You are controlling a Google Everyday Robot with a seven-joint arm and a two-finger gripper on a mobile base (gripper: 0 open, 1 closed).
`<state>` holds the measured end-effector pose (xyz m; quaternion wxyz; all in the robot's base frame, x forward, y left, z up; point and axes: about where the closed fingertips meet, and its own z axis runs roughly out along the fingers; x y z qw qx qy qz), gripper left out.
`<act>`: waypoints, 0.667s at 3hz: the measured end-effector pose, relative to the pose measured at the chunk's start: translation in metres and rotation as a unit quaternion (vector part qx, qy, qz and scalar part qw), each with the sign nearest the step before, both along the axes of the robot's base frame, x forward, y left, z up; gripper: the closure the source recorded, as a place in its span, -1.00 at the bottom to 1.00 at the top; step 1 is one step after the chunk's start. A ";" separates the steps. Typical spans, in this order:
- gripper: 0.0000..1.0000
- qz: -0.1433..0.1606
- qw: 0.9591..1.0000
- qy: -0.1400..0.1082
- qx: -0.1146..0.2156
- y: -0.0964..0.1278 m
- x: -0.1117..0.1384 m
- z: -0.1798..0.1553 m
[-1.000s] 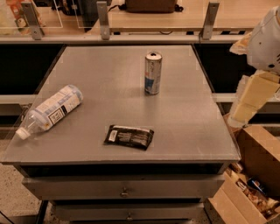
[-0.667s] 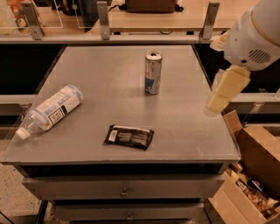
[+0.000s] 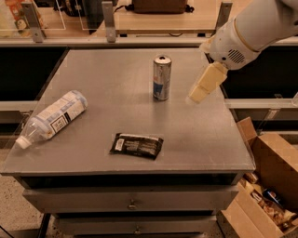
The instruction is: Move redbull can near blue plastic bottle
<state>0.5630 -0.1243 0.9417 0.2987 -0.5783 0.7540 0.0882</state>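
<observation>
The redbull can [image 3: 162,77] stands upright near the middle back of the grey table [image 3: 205,139]. It is slim, silver and blue, with a silver top. The blue plastic bottle [image 3: 52,117] lies on its side at the table's left edge, white cap toward the front left, white label with a black square facing up. My gripper [image 3: 199,93] hangs from the white arm over the table's right part, to the right of the can and apart from it. Its cream-coloured end points down and to the left.
A flat black packet [image 3: 137,145] lies near the table's front middle. Open cardboard boxes [image 3: 270,181] stand on the floor at the right of the table. A wooden counter with metal posts [image 3: 108,14] runs behind the table. Drawers sit below the tabletop.
My arm and gripper have swung in from the right edge of the table leftward toward the can. The can, bottle and packet have not moved.
</observation>
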 end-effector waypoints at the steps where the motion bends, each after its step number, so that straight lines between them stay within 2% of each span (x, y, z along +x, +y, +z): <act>1: -1.00 0.000 0.997 0.010 0.076 0.012 0.032 -0.016; 2: -1.00 -0.006 0.992 0.020 0.123 0.018 0.060 -0.033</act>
